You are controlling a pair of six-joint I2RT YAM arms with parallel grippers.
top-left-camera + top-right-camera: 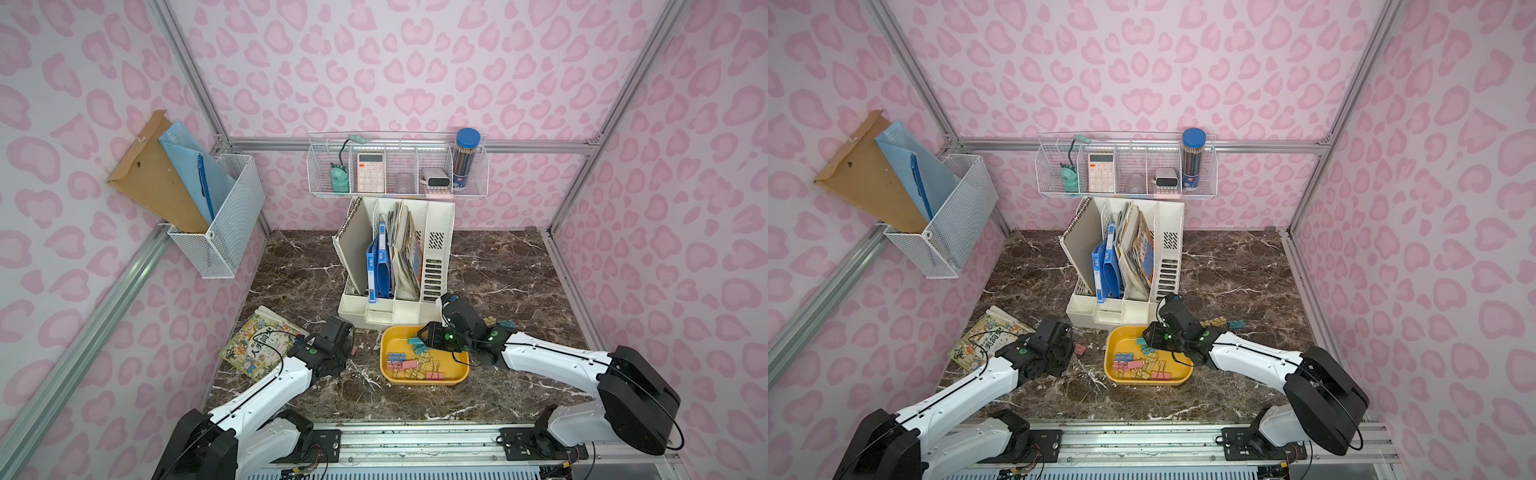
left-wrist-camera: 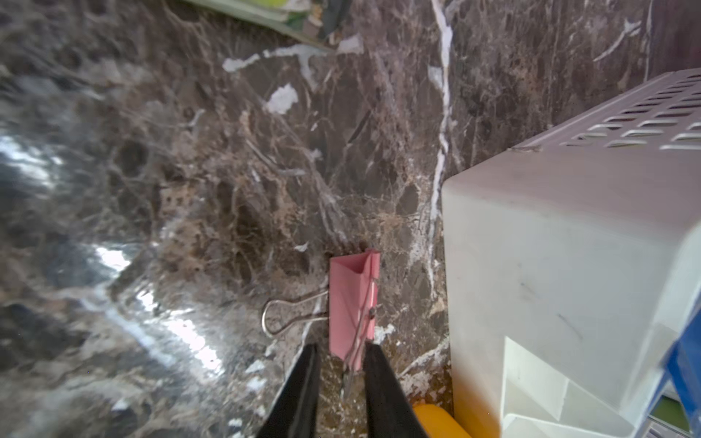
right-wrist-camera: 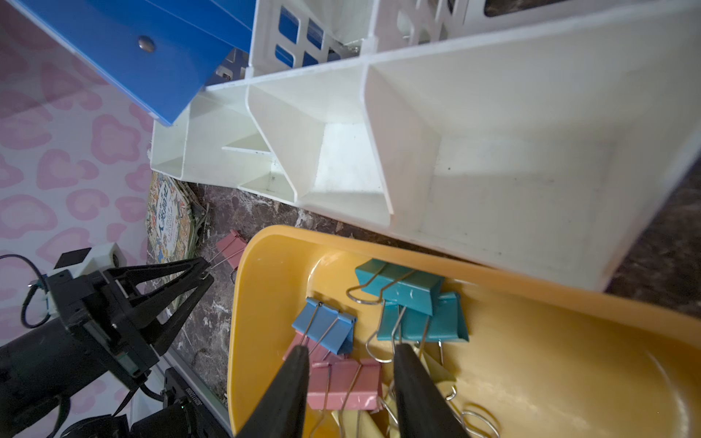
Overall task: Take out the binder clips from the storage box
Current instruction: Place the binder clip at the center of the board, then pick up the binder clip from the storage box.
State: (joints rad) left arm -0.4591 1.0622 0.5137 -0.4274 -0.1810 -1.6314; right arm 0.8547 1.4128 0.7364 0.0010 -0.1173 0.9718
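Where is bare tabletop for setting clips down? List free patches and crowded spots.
Free: the wide table strip between the storage box and the near edge; the far corners either side of the file organiser. Crowded: the gap between box and organiser, and beside the box, where binder clips lie.

- Both top views look down from high on the robot's side toward the back wall [image 1: 415, 83], covering the whole counter [image 1: 519, 270].
- The left wrist view sits close over the counter, looking past the left pincer [image 2: 343, 347] at a pink clip [image 2: 351, 303].
- The right wrist view sits close over the storage box [image 3: 250, 322] behind the right pincer [image 3: 352, 348]; it shares that pink clip and the left pincer.
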